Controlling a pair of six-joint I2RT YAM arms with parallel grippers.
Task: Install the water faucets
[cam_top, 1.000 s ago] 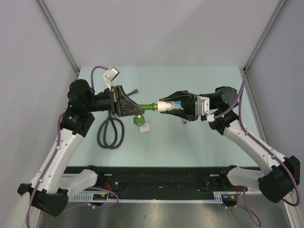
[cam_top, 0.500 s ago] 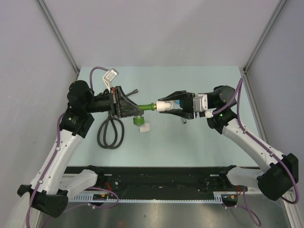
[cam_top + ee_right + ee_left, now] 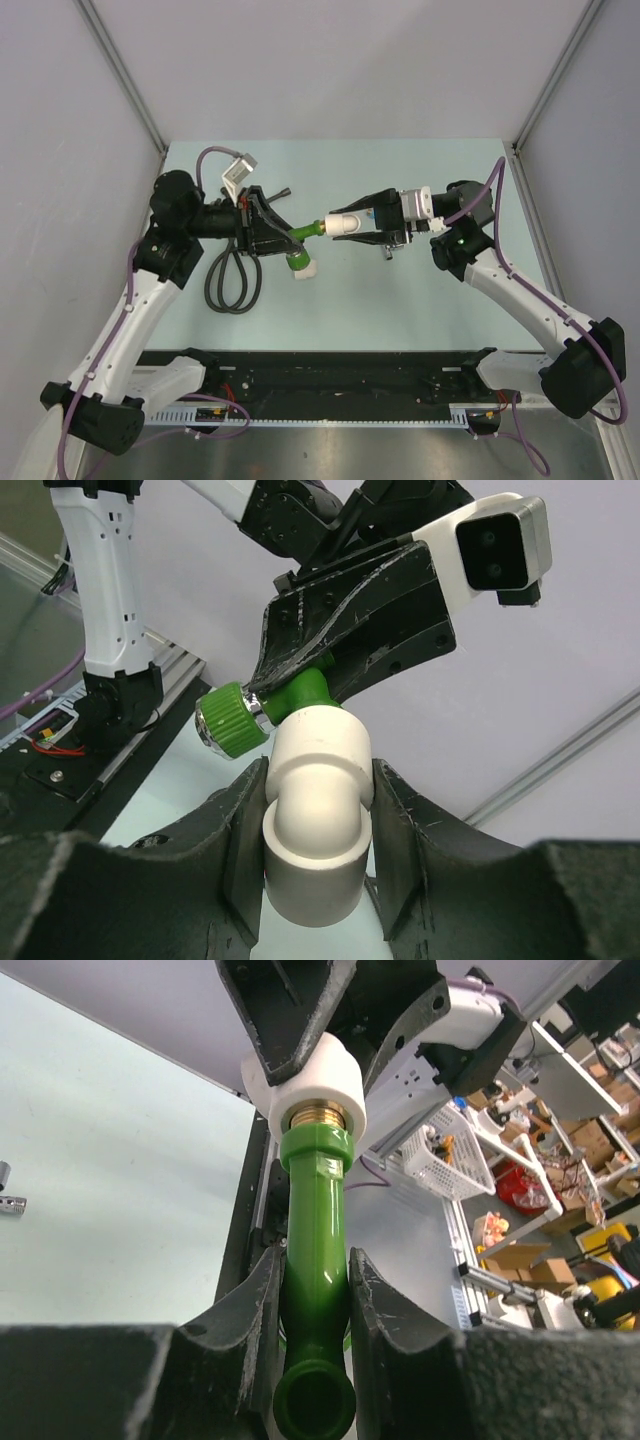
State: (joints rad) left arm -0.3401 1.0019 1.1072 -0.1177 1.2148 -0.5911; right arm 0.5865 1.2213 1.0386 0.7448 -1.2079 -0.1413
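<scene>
My left gripper [image 3: 288, 233] is shut on the bright green faucet [image 3: 305, 231] and holds it level above the table. In the left wrist view the fingers [image 3: 262, 1300] clamp the green body [image 3: 315, 1240]. Its brass threaded end sits in the mouth of a white elbow fitting [image 3: 305, 1080]. My right gripper [image 3: 347, 224] is shut on that white elbow [image 3: 318, 810]. The faucet's green knob [image 3: 232, 720] shows beside it. A bit of blue [image 3: 375, 213] shows behind the right fingers; I cannot tell what it is.
A coiled black hose [image 3: 230, 275] lies on the pale green table [image 3: 400, 300] under the left arm. A second white elbow [image 3: 306, 270] lies below the green knob. A small metal part [image 3: 388, 251] lies under the right gripper. Grey walls close in the back and sides.
Both wrists have turned while staying joined at the faucet and elbow. The green knob has swung slightly right, and the right wrist has turned a little, its camera still facing the left gripper.
</scene>
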